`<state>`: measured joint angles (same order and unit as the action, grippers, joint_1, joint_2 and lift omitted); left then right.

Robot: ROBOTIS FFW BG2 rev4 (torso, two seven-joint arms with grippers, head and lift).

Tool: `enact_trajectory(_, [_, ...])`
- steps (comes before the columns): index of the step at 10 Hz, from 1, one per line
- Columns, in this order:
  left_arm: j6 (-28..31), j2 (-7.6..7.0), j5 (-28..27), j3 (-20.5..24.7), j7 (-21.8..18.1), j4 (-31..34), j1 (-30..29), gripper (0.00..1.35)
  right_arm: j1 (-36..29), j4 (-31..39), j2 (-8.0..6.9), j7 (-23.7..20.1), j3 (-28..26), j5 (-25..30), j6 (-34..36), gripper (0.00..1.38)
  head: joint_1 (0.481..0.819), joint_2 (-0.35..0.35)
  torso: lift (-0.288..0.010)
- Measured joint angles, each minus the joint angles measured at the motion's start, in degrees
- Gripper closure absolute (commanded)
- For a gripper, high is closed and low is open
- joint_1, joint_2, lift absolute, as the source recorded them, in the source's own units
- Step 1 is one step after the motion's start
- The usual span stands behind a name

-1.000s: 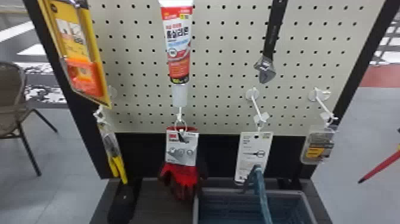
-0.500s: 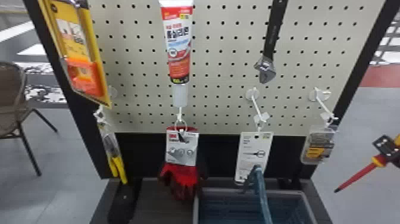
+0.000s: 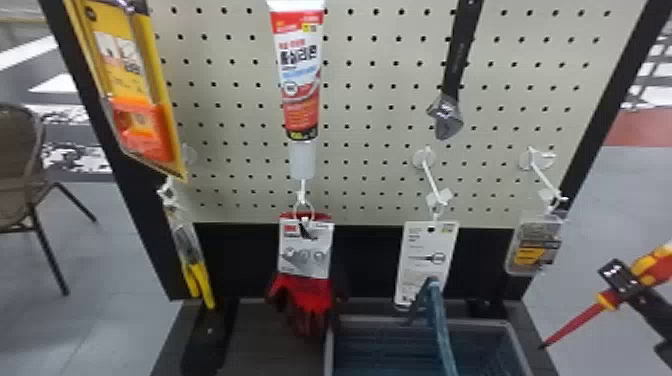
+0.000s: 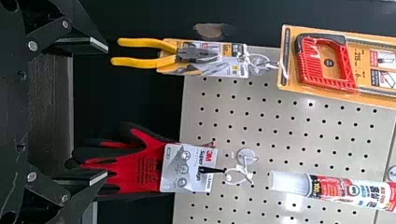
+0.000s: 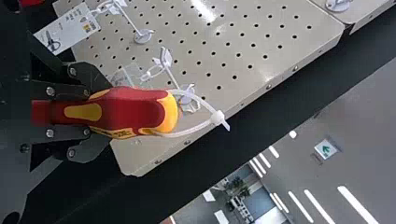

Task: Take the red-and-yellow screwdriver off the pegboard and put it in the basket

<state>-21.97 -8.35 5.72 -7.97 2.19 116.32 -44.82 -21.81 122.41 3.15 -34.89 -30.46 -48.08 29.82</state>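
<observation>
A pale pegboard (image 3: 370, 125) rises above a gray-rimmed basket (image 3: 475, 321) set toward the right. At left, the left gripper (image 4: 107, 110) faces the board, fingers spread, near hanging red-and-black gloves (image 3: 305, 295). Off the board's right side, the right gripper (image 3: 620, 280) pinches the red-and-yellow screwdriver (image 3: 650, 267), well clear of its hooks, shaft slanting down and left, to the basket's right. Yellow-handled pliers (image 3: 200, 280) hang far left; a white tie (image 5: 217, 117) loops from the screwdriver's handle.
</observation>
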Motion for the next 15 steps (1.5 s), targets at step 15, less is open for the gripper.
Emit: enact_trajectory(15, [0.4,-0.26,-0.2,-0.1,0.0,-0.1,-0.4,0.34,-7.5,-3.1,-3.15,7.6,12.5,-5.8,-8.6,1.17,0.549,0.000,-0.100])
